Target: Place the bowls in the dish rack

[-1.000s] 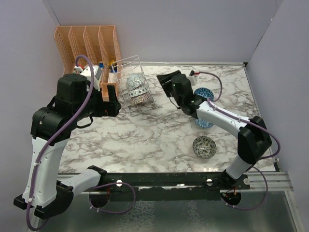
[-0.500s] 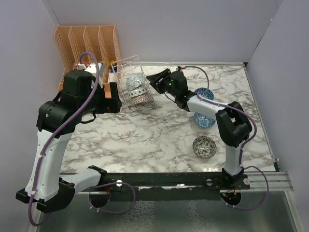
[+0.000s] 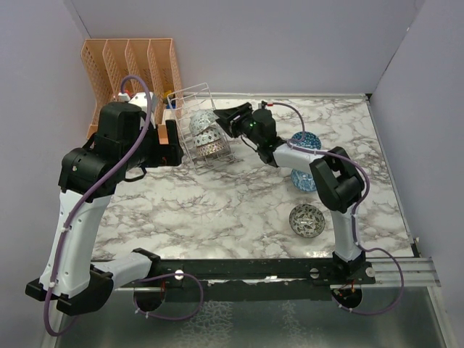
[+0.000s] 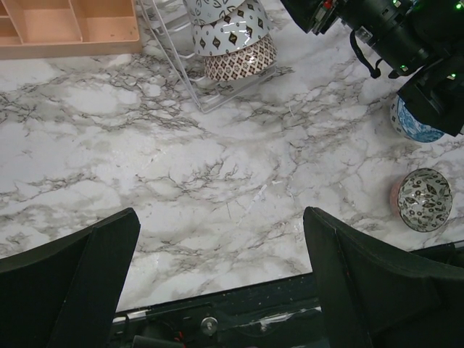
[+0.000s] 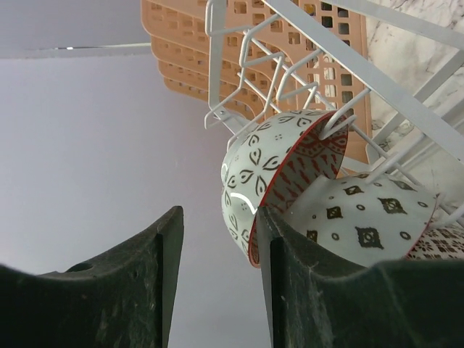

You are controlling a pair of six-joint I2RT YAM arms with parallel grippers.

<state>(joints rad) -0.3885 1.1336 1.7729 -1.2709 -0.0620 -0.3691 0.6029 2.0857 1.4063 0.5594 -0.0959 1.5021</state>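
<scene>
At the back left of the table, the dish rack stands just beside the peach organiser. Three bowls stand on edge in it: a red-lined bowl at the top, a white bowl with dark diamonds touching it from below, and a brown bowl lowest.

From its base at the near right, the right arm rises to a bent elbow. Its forearm then runs low and leftward across the table, putting the right gripper at the rack's right side. In the wrist view the jaws are about half open. The red-lined bowl's rim stands in the gap, close against one finger, while the other finger is apart from the bowl's outer wall. The fingers are not pinched on the bowl.

On the left, the arm is raised high and folded, its wrist pointing down at the marble. The left gripper hangs well above the table with its jaws wide apart and nothing between them.

Near the right arm, a blue bowl sits on the table, half hidden beneath it. A dark patterned bowl lies nearer the front edge, well apart from the rack.
</scene>
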